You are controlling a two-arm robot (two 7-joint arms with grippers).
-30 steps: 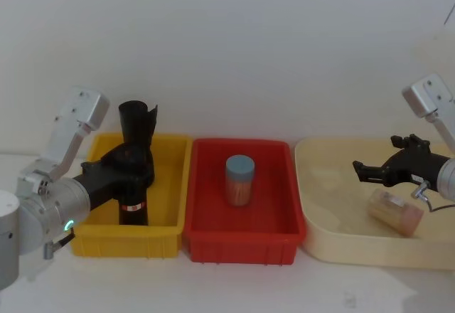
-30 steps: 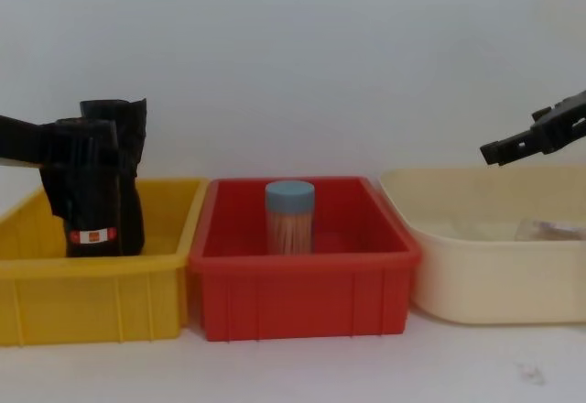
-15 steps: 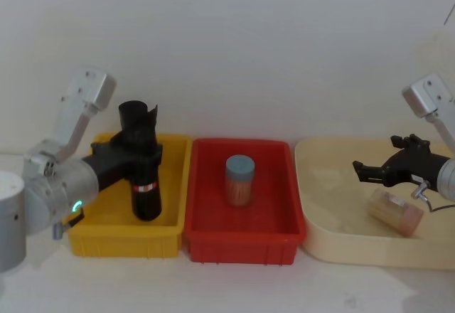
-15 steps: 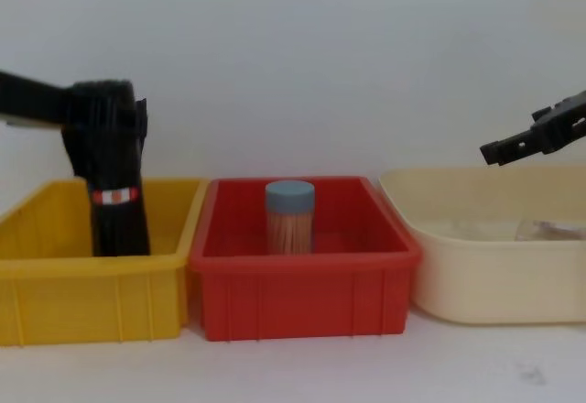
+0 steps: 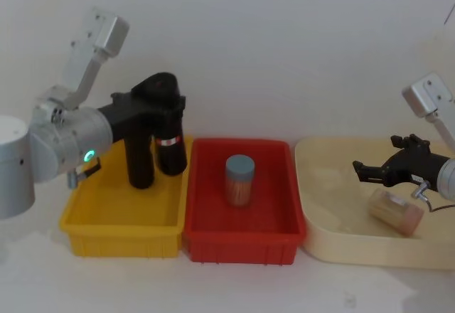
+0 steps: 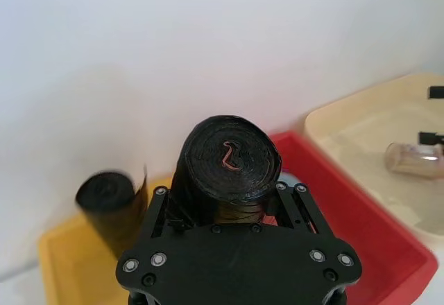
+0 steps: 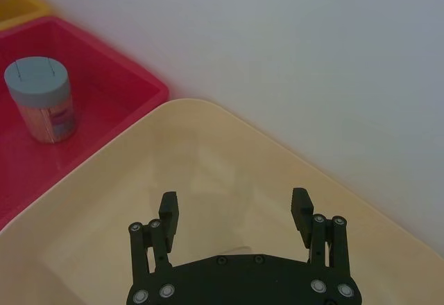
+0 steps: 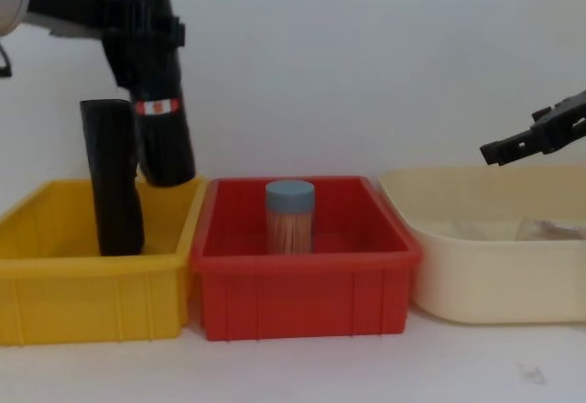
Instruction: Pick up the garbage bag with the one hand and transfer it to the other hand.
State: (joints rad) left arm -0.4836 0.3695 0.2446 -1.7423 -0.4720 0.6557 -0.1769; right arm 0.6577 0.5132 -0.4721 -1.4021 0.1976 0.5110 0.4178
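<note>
The garbage bag [image 5: 170, 158] is a black roll with a red-and-white band, held in the air over the right rim of the yellow bin [image 5: 121, 238]. My left gripper [image 5: 158, 107], the one with the green ring light, is shut on its upper part. The left wrist view looks down on the roll's coiled top [image 6: 231, 159] between the fingers [image 6: 158, 195]. From the chest the roll [image 8: 167, 147] tilts slightly, its lower end level with the bin's rim. My right gripper [image 5: 366, 172] hovers open over the cream tub [image 5: 320, 245], jaws apart [image 7: 236, 208] and holding nothing.
A second black roll [image 5: 140, 160] stands upright in the yellow bin, just left of the held one. The red bin [image 5: 242, 247] in the middle holds a blue-lidded jar [image 5: 239, 180]. A clear bottle [image 5: 394, 213] lies in the cream tub under the right gripper.
My left arm has lifted the banded roll up out of the yellow bin and carried it rightward, leaving the other roll standing there. The right arm has not moved.
</note>
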